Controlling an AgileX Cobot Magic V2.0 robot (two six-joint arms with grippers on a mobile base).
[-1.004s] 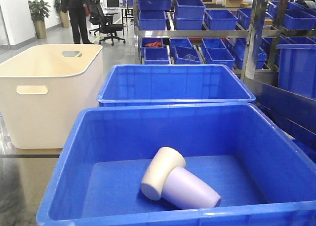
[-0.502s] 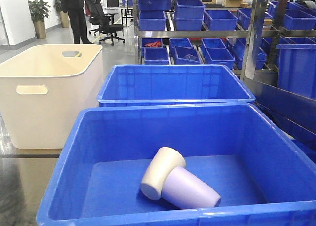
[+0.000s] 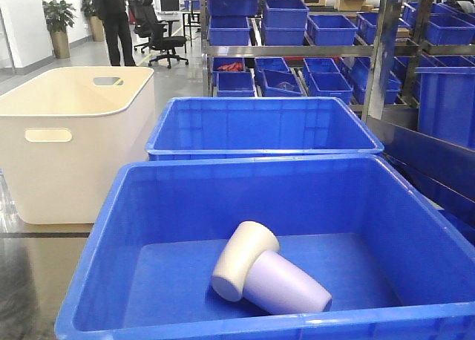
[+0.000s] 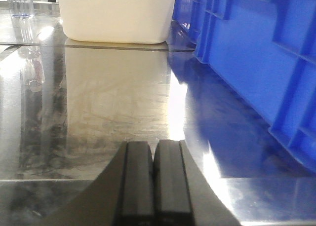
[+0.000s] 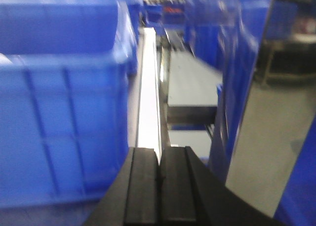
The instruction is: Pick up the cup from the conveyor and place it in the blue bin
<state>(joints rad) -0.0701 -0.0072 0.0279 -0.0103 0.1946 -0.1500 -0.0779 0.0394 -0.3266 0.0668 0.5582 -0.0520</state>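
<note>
The blue bin point(image 3: 111, 229) fills the near part of the front view. Two cups lie on their sides on its floor: a cream cup point(image 3: 241, 258) and a pale lilac cup point(image 3: 286, 284), touching each other. The conveyor is out of view. My left gripper point(image 4: 154, 152) is shut and empty, low over a shiny table top, with the blue bin's outer wall point(image 4: 256, 63) to its right. My right gripper point(image 5: 159, 157) is shut and empty, beside the blue bin's ribbed wall point(image 5: 59, 117) on its left. Neither gripper shows in the front view.
A second blue bin point(image 3: 260, 128) stands behind the first. A cream-white tub point(image 3: 67, 139) with handle cutouts stands at the left, also in the left wrist view point(image 4: 116, 14). Steel shelves of small blue bins point(image 3: 304, 28) stand behind. A person point(image 3: 111, 21) stands far left.
The person in the background has shifted slightly. The cups and bins have not moved.
</note>
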